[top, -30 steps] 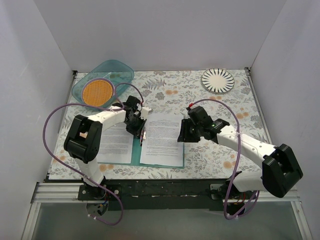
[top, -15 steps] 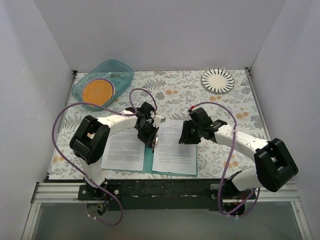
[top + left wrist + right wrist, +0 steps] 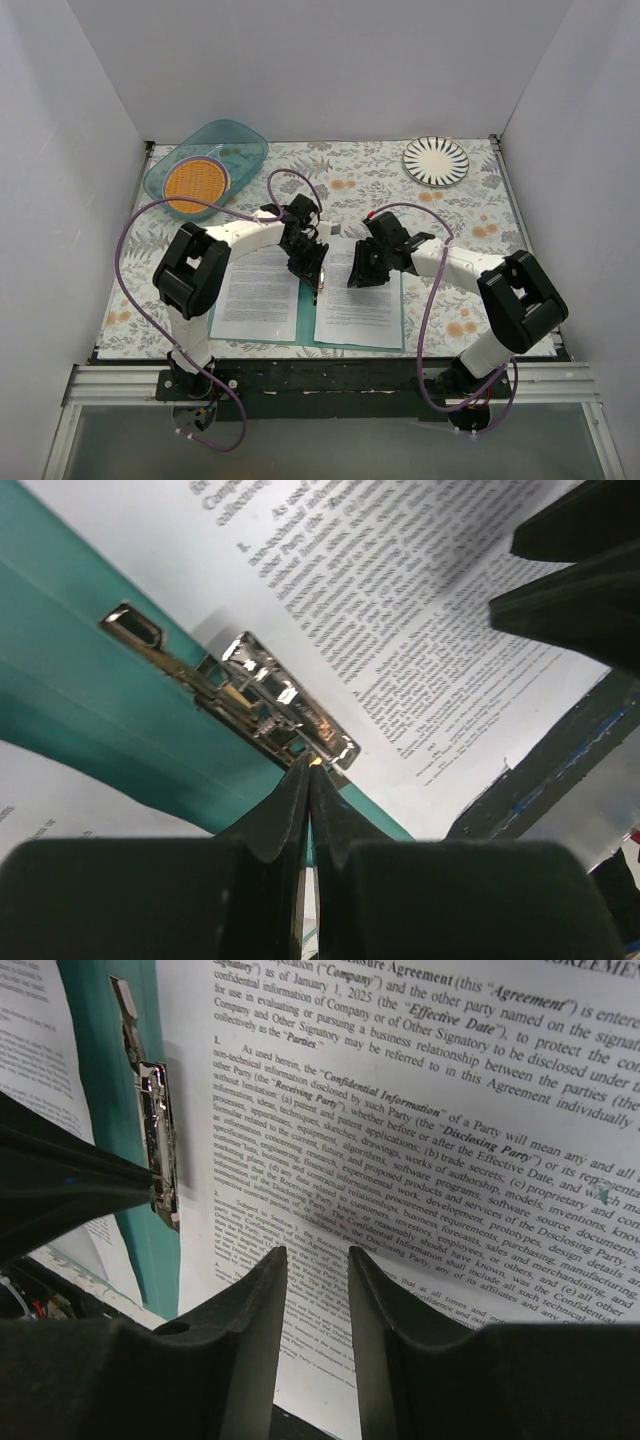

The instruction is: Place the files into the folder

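Note:
The teal folder [image 3: 305, 318] lies open on the table, one printed sheet [image 3: 255, 295] on its left half and another [image 3: 365, 305] on its right half. My left gripper [image 3: 314, 278] is over the spine, its jaws shut with the tips pinched at the near end of the metal clip [image 3: 280, 715] on the teal folder [image 3: 100, 710]. My right gripper [image 3: 352, 280] is just over the right sheet [image 3: 450, 1160], jaws slightly open and empty. The clip [image 3: 160, 1140] and the left gripper's fingers [image 3: 60, 1175] also show in the right wrist view.
A translucent teal bowl [image 3: 205, 160] holding an orange woven disc [image 3: 195, 183] stands at the back left. A striped plate [image 3: 436, 160] sits at the back right. White walls close in three sides. The folder's near edge lies close to the table's front edge.
The open folder with both sheets has slid to the right and slightly nearer. The left gripper moved right with it, staying at the clip.

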{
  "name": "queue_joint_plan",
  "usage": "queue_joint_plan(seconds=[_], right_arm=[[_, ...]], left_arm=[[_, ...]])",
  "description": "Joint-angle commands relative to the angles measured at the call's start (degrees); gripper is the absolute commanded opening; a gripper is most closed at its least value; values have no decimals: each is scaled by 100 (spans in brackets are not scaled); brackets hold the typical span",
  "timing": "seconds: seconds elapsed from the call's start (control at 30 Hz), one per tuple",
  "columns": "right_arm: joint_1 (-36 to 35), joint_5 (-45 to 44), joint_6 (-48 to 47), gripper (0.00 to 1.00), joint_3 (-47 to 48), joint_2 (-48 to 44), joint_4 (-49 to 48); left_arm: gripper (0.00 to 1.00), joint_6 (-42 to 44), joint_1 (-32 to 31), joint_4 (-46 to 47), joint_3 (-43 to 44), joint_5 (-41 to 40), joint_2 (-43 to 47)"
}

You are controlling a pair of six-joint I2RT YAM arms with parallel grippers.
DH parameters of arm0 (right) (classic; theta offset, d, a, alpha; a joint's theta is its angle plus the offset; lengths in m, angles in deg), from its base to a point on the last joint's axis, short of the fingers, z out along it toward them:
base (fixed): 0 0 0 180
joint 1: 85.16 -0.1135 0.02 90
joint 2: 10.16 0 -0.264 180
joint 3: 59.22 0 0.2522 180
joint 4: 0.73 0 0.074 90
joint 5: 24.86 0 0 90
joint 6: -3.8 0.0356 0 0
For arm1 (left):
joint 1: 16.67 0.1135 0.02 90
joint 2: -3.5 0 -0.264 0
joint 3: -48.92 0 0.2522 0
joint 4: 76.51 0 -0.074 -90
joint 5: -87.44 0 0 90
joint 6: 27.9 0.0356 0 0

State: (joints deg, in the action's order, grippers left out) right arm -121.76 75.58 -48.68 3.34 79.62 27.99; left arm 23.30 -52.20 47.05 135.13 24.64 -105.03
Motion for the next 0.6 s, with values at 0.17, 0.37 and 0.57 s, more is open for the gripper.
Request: queue_joint_plan(seconds=[0.17, 0.37, 0.57], right_arm=[[39, 257, -25, 38, 481, 285, -318], [30, 433, 115, 29, 456, 479, -617], [30, 372, 247, 20, 43, 558, -907]], left_arm=[[0, -110, -112, -92, 103, 189, 270], [0, -13, -103, -381, 428, -469, 771], [0, -136, -68, -225, 675, -1251, 1141]])
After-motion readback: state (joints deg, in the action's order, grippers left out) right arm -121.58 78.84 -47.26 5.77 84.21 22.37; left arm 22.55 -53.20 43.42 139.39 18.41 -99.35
